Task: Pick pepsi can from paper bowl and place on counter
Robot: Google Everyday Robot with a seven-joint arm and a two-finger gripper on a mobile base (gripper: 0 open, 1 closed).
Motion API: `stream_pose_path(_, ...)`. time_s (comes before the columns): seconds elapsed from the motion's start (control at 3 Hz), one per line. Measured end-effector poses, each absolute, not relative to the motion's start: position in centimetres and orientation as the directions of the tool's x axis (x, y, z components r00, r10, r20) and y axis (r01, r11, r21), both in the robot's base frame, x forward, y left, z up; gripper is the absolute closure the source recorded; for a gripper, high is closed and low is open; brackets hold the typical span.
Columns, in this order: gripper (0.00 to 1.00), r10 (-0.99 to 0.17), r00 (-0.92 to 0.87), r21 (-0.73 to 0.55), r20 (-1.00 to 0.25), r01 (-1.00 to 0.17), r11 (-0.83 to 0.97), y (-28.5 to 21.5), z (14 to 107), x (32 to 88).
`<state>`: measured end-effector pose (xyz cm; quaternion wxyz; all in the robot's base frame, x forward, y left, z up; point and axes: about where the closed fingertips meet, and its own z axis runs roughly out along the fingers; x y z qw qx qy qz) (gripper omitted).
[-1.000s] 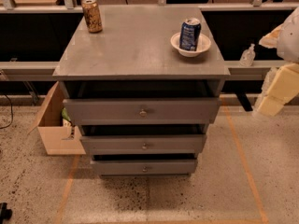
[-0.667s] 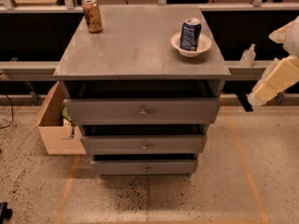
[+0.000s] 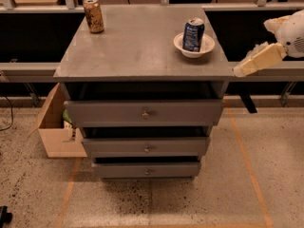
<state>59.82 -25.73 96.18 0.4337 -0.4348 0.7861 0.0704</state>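
Note:
The dark blue pepsi can [image 3: 193, 34] stands upright in the small white paper bowl [image 3: 204, 48] on the right part of the grey counter [image 3: 137, 51]. My cream-coloured gripper [image 3: 241, 70] reaches in from the right edge of the view. It hangs just off the counter's right edge, well above counter height, to the right of the bowl and apart from it. It holds nothing that I can see.
A brown-gold mottled can [image 3: 93, 15] stands at the counter's back left corner. Three drawers with round knobs [image 3: 145, 114] are below, all pulled out, the top one furthest. An open cardboard box [image 3: 58, 127] sits on the floor at the left. A rail runs behind the counter.
My gripper has moved to the left, closer to the counter's right edge. The can and bowl have not moved.

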Motion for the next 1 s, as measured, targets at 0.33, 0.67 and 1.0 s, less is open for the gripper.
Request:
stream_pose_path(0.33, 0.00, -0.522, -0.199, -0.213, -0.829, -0.752, 0.624, -24.7, 94.8, 64.5)
stream_pose_path(0.67, 0.00, -0.438, -0.193, -0.157, -0.878, -0.748, 0.645, -23.8, 93.1, 69.1)
stream_pose_path(1.0, 0.00, -0.353, -0.195, -0.109, -0.915, -0.722, 0.683, -23.4, 92.7, 73.4)
